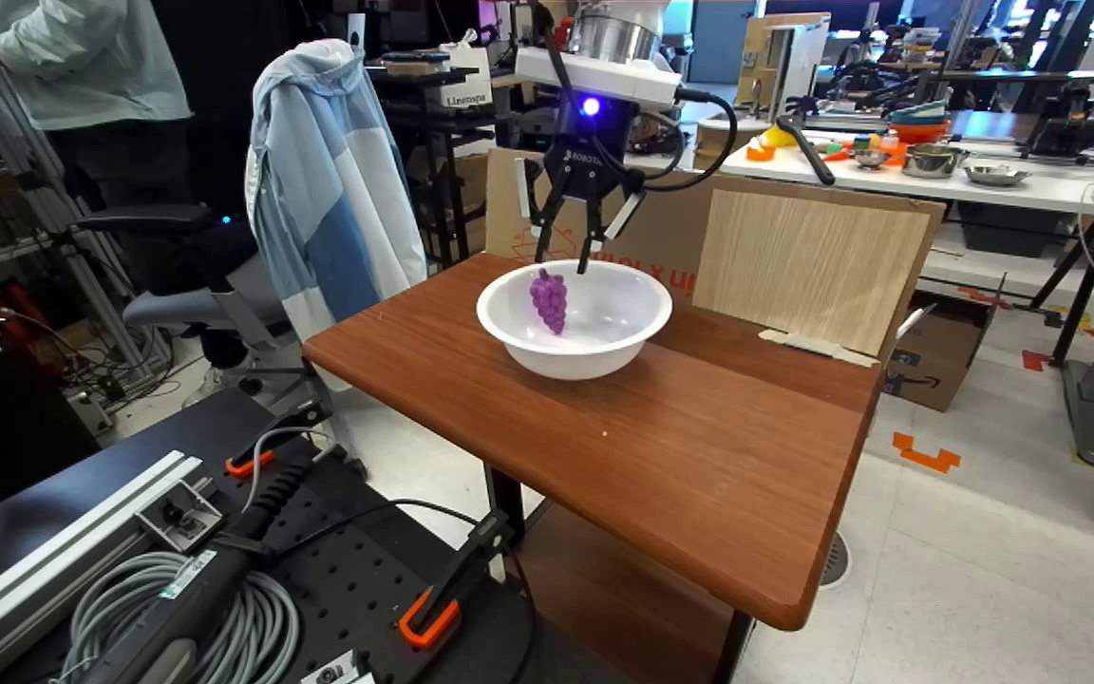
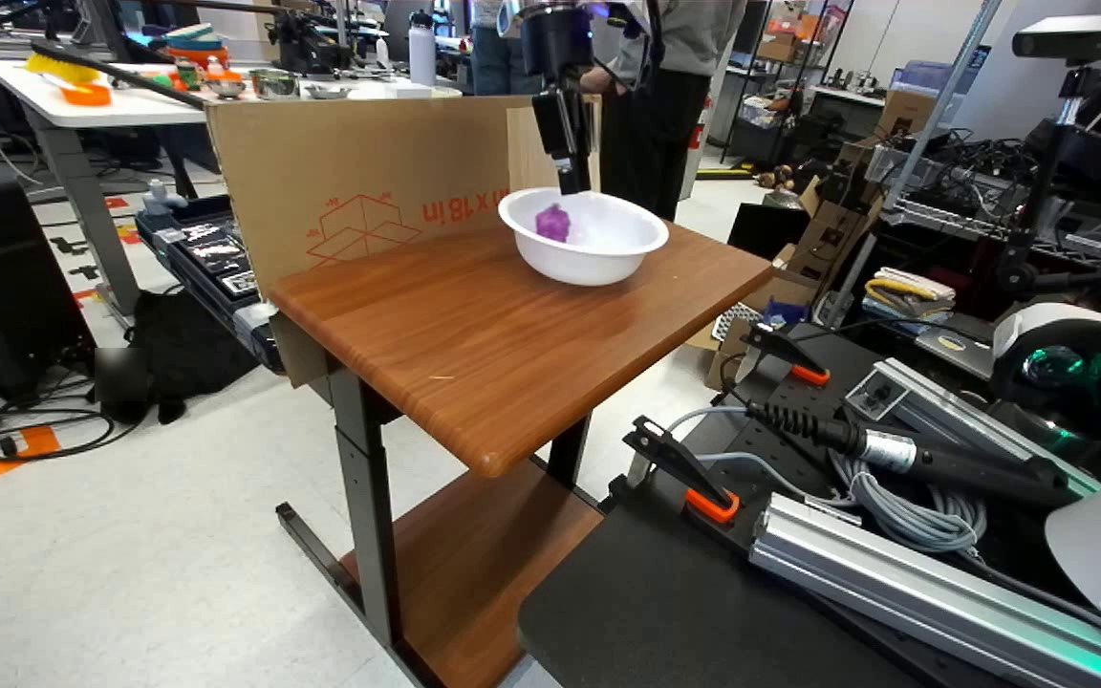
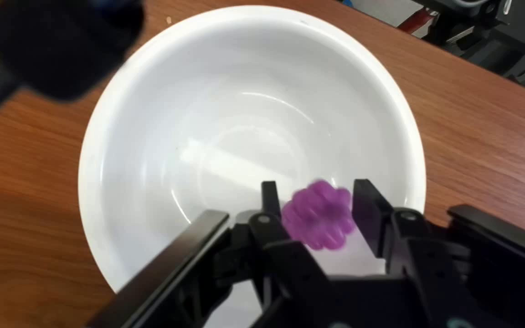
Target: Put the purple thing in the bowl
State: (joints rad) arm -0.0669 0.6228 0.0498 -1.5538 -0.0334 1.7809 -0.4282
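Note:
The purple thing (image 1: 549, 301) is a small bunch of grapes, upright inside the white bowl's outline and below my fingertips. It also shows in an exterior view (image 2: 552, 223) and in the wrist view (image 3: 319, 216), slightly blurred. I cannot tell whether it touches the bowl's wall or floor. The wide white bowl (image 1: 577, 361) stands on the wooden table and also shows in an exterior view (image 2: 581, 265) and the wrist view (image 3: 253, 59). My gripper (image 1: 561, 263) is open above the bowl, fingers pointing down. In the wrist view the purple thing shows between the fingertips, with a gap at the right finger.
The brown wooden table (image 1: 661, 456) carries the bowl. A cardboard sheet (image 2: 369, 172) stands along its back edge. A black bench (image 1: 348, 532) with clamps and a coiled cable is close by. A person (image 2: 675, 96) stands behind in an exterior view.

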